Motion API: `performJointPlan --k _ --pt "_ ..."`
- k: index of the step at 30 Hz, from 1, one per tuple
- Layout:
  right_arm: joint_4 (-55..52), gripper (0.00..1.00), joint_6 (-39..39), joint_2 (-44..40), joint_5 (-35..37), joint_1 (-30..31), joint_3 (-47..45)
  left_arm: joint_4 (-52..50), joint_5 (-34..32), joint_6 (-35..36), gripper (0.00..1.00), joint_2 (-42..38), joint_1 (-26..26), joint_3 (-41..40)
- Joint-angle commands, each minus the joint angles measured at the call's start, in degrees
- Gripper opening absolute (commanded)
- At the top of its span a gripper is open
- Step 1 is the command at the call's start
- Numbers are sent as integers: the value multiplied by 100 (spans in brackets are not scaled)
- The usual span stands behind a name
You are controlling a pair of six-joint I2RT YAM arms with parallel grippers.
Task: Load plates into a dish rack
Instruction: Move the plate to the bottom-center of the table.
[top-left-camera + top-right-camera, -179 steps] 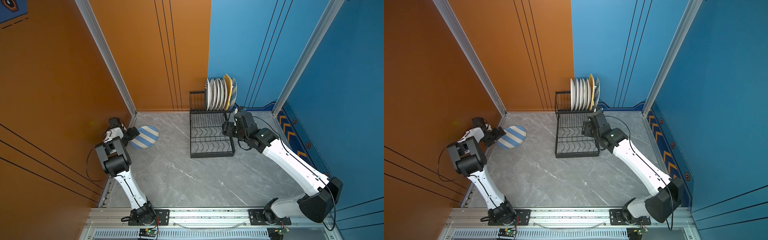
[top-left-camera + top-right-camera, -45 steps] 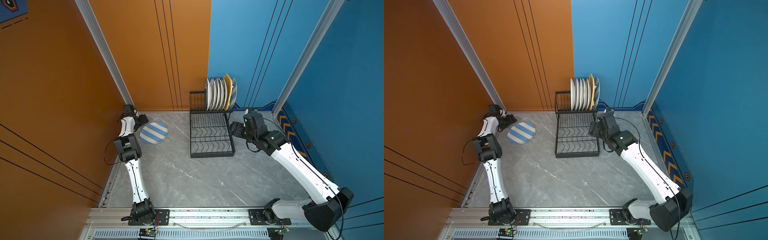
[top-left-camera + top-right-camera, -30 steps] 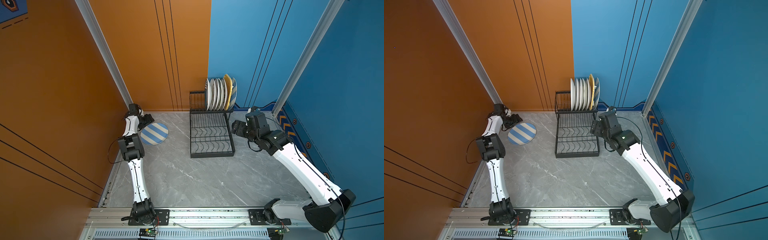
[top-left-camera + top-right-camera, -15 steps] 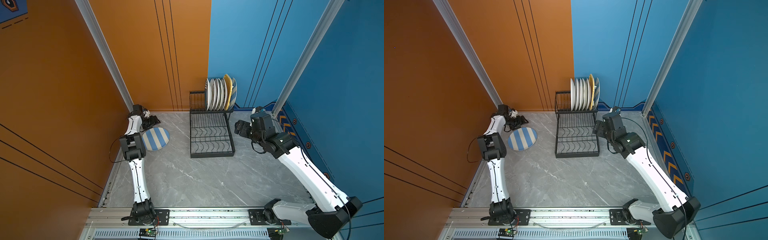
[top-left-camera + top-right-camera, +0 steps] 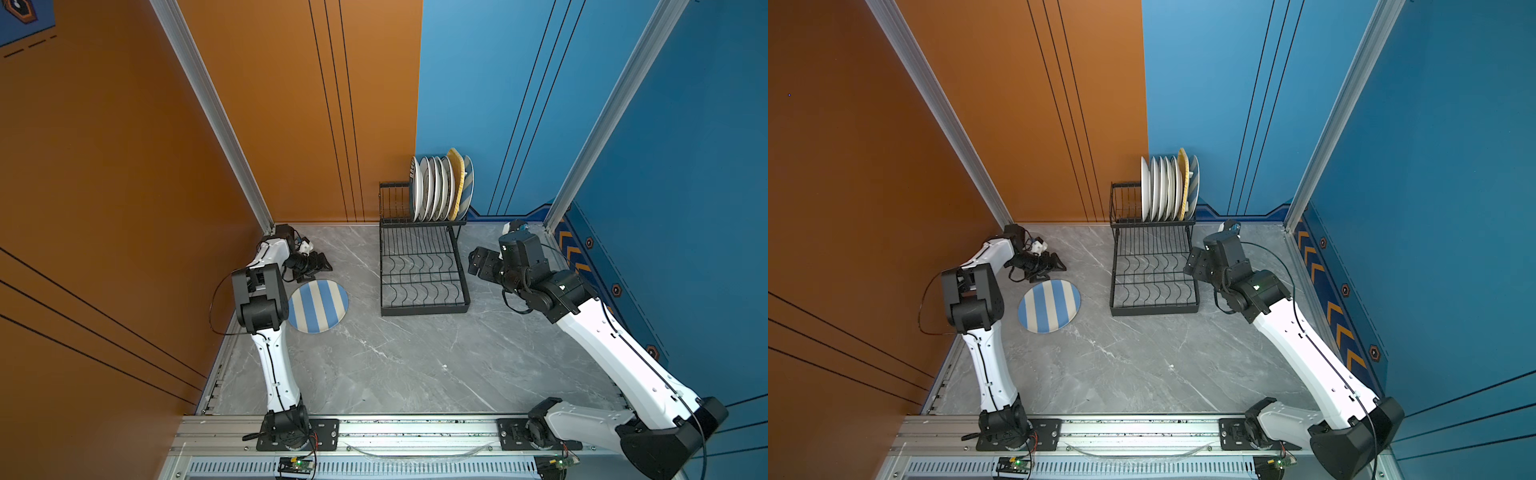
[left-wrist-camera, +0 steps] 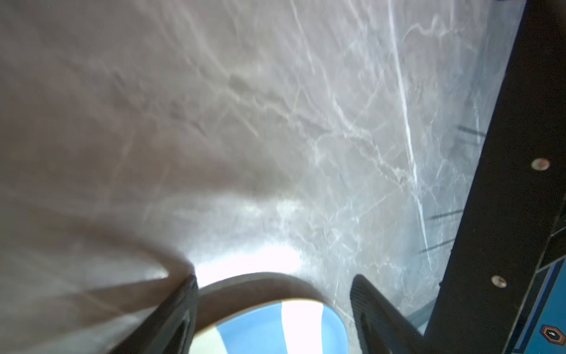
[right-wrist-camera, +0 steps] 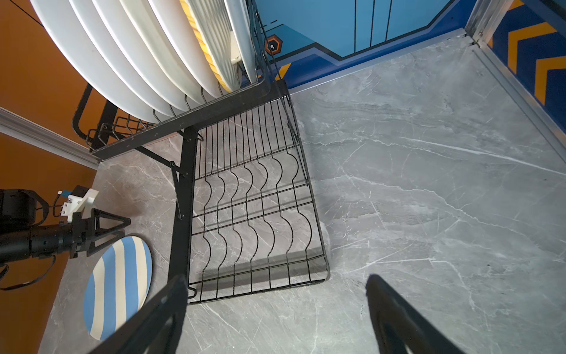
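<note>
dish rack [image 5: 424,309] lower tier bare | upper tier: plates [image 5: 434,191] fill right slots, left slots free

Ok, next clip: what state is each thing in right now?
dish rack: lower tier empty.
racked plates: upright on edge in its upper tier.
striped plate: flat on the table, not racked.
left gripper: open, empty, by the striped plate's far rim.
right gripper: open, empty, beside the dish rack.

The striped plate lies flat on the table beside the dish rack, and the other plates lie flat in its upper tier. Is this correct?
Not quite: the other plates stand on edge in the upper tier of the dish rack, as both top views show. The striped plate does lie flat on the table beside it.
</note>
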Motion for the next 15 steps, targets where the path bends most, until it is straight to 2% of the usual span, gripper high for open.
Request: performJointPlan --k 1,9,15 --pt "28 92 127 -60 108 75 -80 -464 6 91 80 -239 -106 -705" --pt "107 92 137 45 47 228 -92 -483 18 43 79 -1024 -513 -2146" --pt "107 92 169 84 -12 333 -139 -483 196 -95 80 -1464 -820 -2847"
